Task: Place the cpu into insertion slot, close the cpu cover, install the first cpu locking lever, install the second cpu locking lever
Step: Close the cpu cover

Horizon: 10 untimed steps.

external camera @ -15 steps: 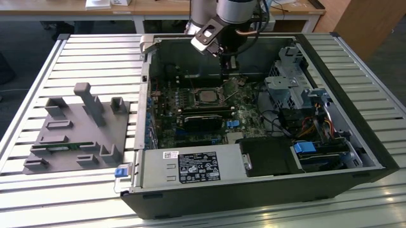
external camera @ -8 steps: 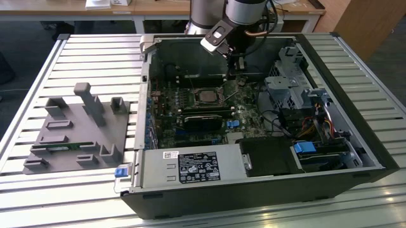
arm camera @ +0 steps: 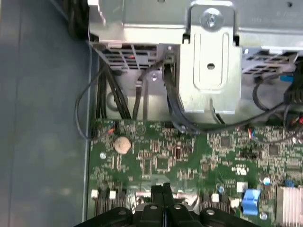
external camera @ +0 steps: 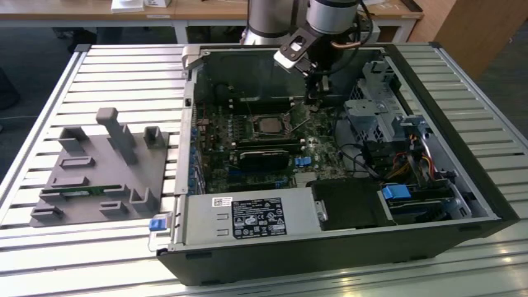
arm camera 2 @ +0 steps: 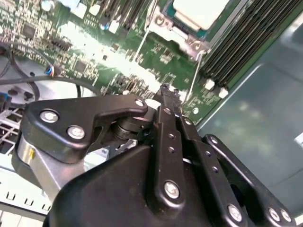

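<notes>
1. Gripper (external camera: 313, 103): you are holding it at upper centre of the exterior view, fingers pressed together, nothing showing between them.
2. Cpu (external camera: 266, 125): sitting in its socket at frame centre, the cpu cover (arm camera 2: 181, 36) seemingly lying over it.
3. Locking lever (arm camera 2: 196, 75): standing just beside the tips. You are best pressing it slowly.
</notes>
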### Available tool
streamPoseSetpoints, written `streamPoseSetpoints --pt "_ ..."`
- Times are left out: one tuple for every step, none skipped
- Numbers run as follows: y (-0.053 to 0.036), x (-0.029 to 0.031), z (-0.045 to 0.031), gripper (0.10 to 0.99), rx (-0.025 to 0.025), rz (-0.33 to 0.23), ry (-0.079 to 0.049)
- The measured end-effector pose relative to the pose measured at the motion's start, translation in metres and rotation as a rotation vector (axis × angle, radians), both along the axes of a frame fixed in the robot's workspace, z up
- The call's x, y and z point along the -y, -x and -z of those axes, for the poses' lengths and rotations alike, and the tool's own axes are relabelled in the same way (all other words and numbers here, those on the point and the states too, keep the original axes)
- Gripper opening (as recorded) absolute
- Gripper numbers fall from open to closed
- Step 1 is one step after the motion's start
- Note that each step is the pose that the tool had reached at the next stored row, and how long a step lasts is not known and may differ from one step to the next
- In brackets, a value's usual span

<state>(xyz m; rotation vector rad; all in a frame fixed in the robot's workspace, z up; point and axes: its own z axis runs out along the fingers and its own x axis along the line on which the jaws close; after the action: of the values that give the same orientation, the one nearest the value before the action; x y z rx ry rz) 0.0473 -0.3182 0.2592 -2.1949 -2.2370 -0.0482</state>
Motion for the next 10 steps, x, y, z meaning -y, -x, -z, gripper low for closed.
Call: streamPoseSetpoints --pt "-0.0025 -0.0001 0.0004 0.106 -0.0004 0.000 0.000" --pt "-0.0045 -0.0001 0.0010 0.106 -0.0008 0.000 0.000" --pt "-0.0065 -0.0001 0.0014 0.106 -0.0012 0.000 0.001" --pt "-0.0087 -0.0001 0.0020 0.106 -0.0020 0.000 0.001" --pt "-0.0103 -0.0002 0.0027 0.106 -0.0025 0.000 0.001" --pt "-0.0116 -0.0002 0.0034 0.106 -0.0030 0.000 0.000" --pt "-0.0133 -0.0002 0.0043 0.106 -0.0036 0.000 0.000" --pt "-0.0151 -0.0001 0.0052 0.106 -0.0042 0.000 0.000" --pt "-0.0166 -0.0001 0.0062 0.106 -0.0050 0.000 0.001" --pt "-0.0179 -0.0001 0.0073 0.106 -0.0058 0.000 0.001"
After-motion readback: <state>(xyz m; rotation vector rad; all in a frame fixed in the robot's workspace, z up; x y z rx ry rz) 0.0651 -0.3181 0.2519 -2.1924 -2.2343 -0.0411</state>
